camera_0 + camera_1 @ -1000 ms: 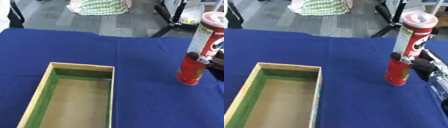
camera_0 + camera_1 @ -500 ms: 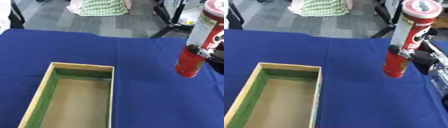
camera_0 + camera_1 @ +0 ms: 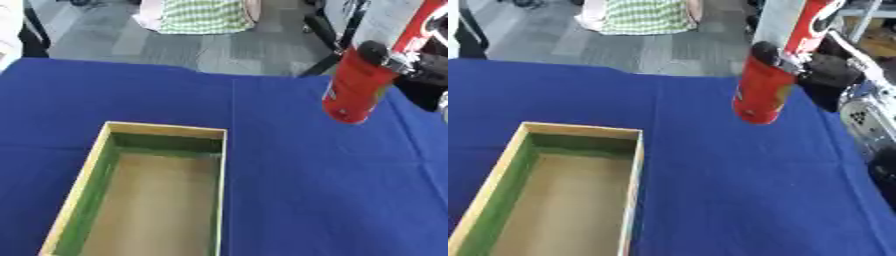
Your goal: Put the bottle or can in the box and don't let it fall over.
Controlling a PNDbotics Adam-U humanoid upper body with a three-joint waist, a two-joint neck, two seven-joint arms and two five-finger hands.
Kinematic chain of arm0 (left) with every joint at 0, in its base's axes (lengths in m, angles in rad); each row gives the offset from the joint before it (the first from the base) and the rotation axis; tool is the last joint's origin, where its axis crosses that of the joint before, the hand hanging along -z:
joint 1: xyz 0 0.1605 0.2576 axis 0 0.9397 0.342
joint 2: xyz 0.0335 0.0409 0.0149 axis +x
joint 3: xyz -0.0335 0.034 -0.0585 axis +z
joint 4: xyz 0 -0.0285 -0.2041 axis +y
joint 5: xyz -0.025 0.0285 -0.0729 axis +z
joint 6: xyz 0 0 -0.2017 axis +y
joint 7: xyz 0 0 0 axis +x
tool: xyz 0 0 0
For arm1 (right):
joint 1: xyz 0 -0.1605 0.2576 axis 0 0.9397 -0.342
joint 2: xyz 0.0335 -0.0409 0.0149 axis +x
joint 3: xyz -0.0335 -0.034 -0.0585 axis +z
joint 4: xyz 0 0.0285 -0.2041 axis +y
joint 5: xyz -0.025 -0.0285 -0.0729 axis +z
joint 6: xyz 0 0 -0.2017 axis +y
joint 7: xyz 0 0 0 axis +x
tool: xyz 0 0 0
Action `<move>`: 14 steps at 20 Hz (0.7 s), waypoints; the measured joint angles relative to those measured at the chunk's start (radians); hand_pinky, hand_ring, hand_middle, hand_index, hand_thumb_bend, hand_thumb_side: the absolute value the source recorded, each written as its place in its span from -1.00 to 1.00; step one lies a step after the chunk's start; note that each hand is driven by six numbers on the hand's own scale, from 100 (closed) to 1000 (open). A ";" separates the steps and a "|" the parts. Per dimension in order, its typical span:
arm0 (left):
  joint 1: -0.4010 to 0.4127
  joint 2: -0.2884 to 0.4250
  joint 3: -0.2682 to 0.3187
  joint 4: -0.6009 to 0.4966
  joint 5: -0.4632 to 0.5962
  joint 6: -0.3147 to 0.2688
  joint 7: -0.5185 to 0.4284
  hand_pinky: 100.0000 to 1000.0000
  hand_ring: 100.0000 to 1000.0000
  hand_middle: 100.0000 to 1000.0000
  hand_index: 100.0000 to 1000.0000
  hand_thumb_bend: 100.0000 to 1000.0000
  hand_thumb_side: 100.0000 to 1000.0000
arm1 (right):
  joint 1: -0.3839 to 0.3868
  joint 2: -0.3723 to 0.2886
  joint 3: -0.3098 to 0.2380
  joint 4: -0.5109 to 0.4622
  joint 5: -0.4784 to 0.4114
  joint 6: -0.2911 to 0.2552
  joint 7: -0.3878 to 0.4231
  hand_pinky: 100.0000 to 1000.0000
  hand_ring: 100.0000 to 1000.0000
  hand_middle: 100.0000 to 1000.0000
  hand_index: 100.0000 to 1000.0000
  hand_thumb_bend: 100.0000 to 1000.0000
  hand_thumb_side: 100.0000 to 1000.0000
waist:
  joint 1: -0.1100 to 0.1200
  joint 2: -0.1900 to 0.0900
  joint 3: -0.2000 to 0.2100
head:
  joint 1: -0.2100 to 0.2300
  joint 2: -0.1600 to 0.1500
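Red can point(image 3: 765, 90), held by the right hand point(image 3: 820, 75) with its fingers curled round it, hangs tilted above the blue bench point(image 3: 728, 180), right of the box point(image 3: 500, 185). Carrying step; next it needs shifting left, straightening, then lowering inside.

Even, bright indoor light falls on the blue surface point(image 3: 289, 200), with only faint shadows inside the box point(image 3: 149, 190). Both views are soft and slightly blurred; the red can point(image 3: 763, 90) and the right hand point(image 3: 829, 75) smear most, and no strong glare shows
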 measured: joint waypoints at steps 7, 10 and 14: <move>0.009 0.000 0.001 0.000 0.004 -0.001 0.001 0.98 0.60 0.64 0.62 -1.00 0.23 | -0.084 0.024 0.065 -0.062 -0.028 0.062 0.012 0.94 1.00 0.95 -0.36 0.11 -1.00 | -0.002 -0.018 0.010 | -0.012 0.017; 0.015 0.000 0.006 0.001 0.005 -0.001 0.002 0.98 0.60 0.65 0.62 -1.00 0.22 | -0.118 0.038 0.092 -0.078 -0.034 0.089 0.013 0.94 1.00 0.94 -0.35 0.10 -1.00 | -0.003 -0.028 0.012 | -0.019 0.027; 0.020 0.000 0.007 0.001 0.005 -0.001 0.003 0.98 0.60 0.65 0.62 -1.00 0.23 | -0.154 0.068 0.126 -0.088 -0.042 0.128 0.007 0.93 1.00 0.93 -0.34 0.05 -1.00 | -0.003 -0.040 0.013 | -0.026 0.039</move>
